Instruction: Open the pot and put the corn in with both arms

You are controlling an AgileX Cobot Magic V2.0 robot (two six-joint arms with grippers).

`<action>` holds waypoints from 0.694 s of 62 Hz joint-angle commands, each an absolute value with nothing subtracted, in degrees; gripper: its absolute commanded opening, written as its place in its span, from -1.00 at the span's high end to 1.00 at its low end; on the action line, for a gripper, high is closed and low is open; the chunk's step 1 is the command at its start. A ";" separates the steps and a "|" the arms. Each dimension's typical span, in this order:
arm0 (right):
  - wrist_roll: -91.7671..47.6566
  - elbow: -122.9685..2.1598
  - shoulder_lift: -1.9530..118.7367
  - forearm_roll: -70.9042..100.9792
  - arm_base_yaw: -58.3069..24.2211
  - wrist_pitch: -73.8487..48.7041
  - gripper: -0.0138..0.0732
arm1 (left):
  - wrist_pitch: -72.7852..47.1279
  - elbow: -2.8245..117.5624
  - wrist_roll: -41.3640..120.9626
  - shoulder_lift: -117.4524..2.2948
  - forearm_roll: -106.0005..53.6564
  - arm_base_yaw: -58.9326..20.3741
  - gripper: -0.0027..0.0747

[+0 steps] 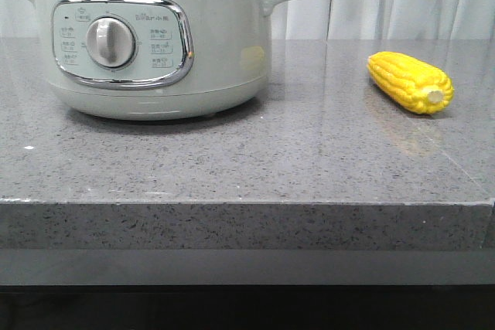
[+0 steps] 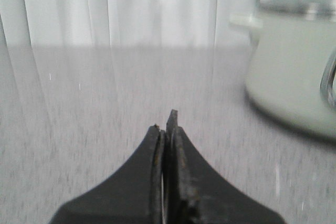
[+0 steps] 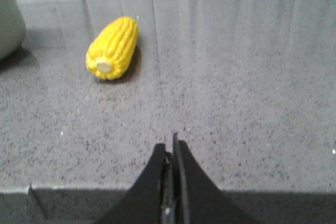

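Left gripper [image 2: 167,121] and right gripper [image 3: 170,145]: jaws together, empty. Pot [image 1: 151,36] upper left (lid on), corn [image 1: 410,81] right of frame.

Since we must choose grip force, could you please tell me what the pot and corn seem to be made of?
The pot: pale-green glossy body, likely plastic or enamelled metal, since it reflects the corn; chrome-look panel frame.
The corn: uniform, shiny yellow kernels, possibly a plastic replica.

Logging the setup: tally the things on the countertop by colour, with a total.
Pale green: 1, the electric cooker pot with its lid on.
Yellow: 1, the corn cob lying on its side.
Total: 2
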State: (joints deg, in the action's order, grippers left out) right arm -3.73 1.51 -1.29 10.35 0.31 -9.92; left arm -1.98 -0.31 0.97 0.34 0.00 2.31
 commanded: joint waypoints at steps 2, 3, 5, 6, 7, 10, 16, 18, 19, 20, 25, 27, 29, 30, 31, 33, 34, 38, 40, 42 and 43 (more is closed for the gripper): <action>-3.87 -0.18 -1.96 10.11 0.30 -3.59 0.83 | 6.55 0.65 0.50 1.27 -2.88 2.33 0.98; -3.87 -0.58 -1.94 10.11 0.30 -3.73 0.83 | 6.42 0.98 0.50 1.16 -3.28 2.33 0.98; -3.87 -1.50 -1.94 10.11 0.30 -3.93 0.83 | 6.09 2.01 0.50 1.16 -4.38 2.33 0.98; -3.87 -2.27 -1.94 10.11 0.30 -4.12 0.83 | 5.79 2.49 0.50 1.16 -4.79 2.33 0.98; -3.87 -2.84 -1.94 10.11 0.30 -4.24 0.83 | 5.49 3.06 0.50 1.16 -5.13 2.33 0.98; -3.87 -4.74 -1.89 10.11 0.30 -4.85 0.83 | 4.16 4.94 0.50 1.16 -5.53 2.33 0.98; -4.22 -10.36 -1.19 9.54 0.30 -8.49 0.83 | 0.94 11.00 0.50 1.08 -5.53 2.33 0.98; -4.87 -12.36 -0.61 9.10 0.30 -9.92 0.83 | -0.88 13.33 0.50 0.86 -5.53 2.33 0.98; -5.22 -13.19 -0.26 8.85 0.30 -10.50 0.83 | -2.26 14.82 0.50 0.54 -5.53 2.33 0.98; -5.57 -14.02 0.14 8.65 0.30 -11.03 0.83 | -3.21 15.83 0.50 0.31 -5.53 2.33 0.98; -7.13 -18.94 3.39 7.96 0.30 -14.06 0.83 | -8.71 21.50 0.50 -2.09 -5.53 2.33 0.98; -7.35 -20.47 5.10 7.95 0.30 -14.83 0.83 | -11.29 24.13 0.50 -3.46 -5.53 2.33 0.98; -7.35 -22.32 6.84 7.95 0.30 -15.80 0.83 | -13.73 26.67 0.50 -5.02 -5.53 2.33 0.98; -7.35 -23.38 7.56 7.95 0.30 -16.34 0.83 | -14.68 27.68 0.50 -5.67 -5.53 2.33 0.98; -7.35 -24.05 8.64 7.95 0.30 -16.63 0.83 | -15.67 28.68 0.50 -6.34 -5.53 2.33 0.98; -7.35 -25.64 10.49 7.95 0.30 -17.44 0.83 | -17.90 31.05 0.50 -8.10 -5.53 2.33 0.98; -7.35 -26.54 11.22 7.95 0.30 -17.98 0.83 | -19.13 32.41 0.50 -9.22 -5.53 2.33 0.98; -7.35 -29.23 14.79 7.95 0.30 -19.66 0.83 | -23.05 36.42 0.50 -12.65 -5.53 2.33 0.98; -7.35 -30.19 16.23 7.95 0.30 -20.52 0.83 | -24.80 38.11 0.50 -14.59 -5.53 2.33 0.98; -7.35 -31.17 17.96 7.95 0.30 -21.42 0.83 | -26.49 39.57 0.50 -16.55 -5.53 2.33 0.98; -7.35 -31.52 18.61 7.95 0.30 -21.73 0.83 | -27.12 40.06 0.50 -17.31 -5.53 2.33 0.98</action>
